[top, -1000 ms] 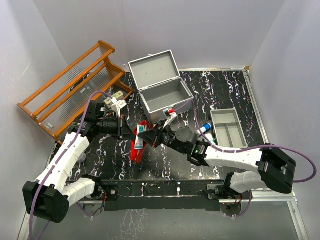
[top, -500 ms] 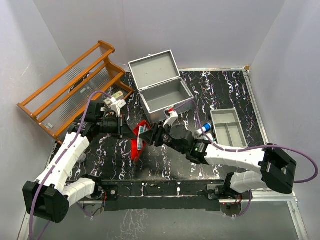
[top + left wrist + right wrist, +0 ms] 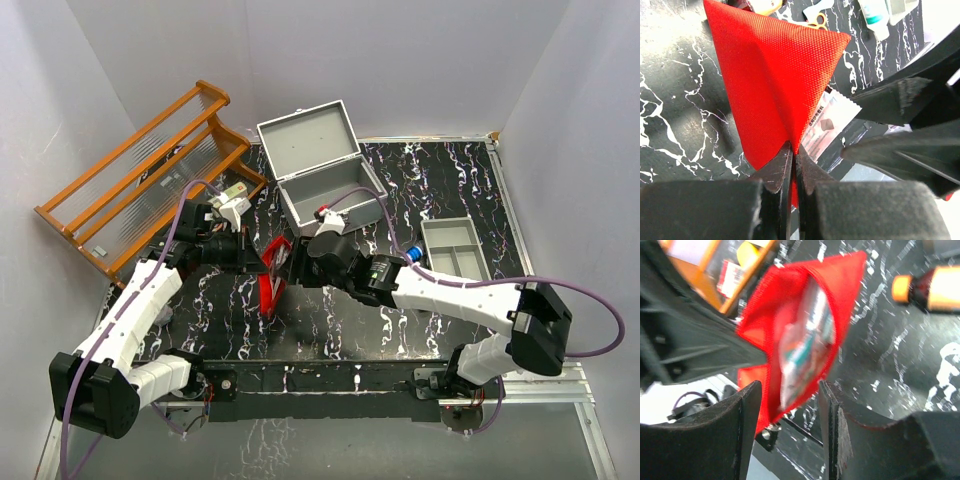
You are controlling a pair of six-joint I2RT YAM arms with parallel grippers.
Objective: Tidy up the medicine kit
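The medicine kit [image 3: 322, 172], a grey metal box, stands with its lid up at the back middle. In front of it my left gripper [image 3: 256, 258] is shut on a fold of a red fabric pouch [image 3: 270, 280], pinched between its tips [image 3: 794, 150]. In the left wrist view the pouch [image 3: 775, 75] is held up above the black table. My right gripper [image 3: 292, 268] faces the pouch's mouth from the right, open. In the right wrist view the pouch [image 3: 805, 325] gapes just beyond my open right gripper [image 3: 789, 387], with a blurred white-and-green packet [image 3: 802, 347] inside.
A wooden rack [image 3: 150, 175] leans at the back left, with small boxes [image 3: 232, 203] at its foot. A shallow grey divided tray [image 3: 455, 252] lies at the right, a blue-capped bottle [image 3: 411, 256] beside it. A brown orange-capped bottle [image 3: 935, 287] lies on the table.
My right gripper has opened and moved down at the pouch's mouth; the packet it held now lies inside the pouch. The left gripper has kept its pinch.
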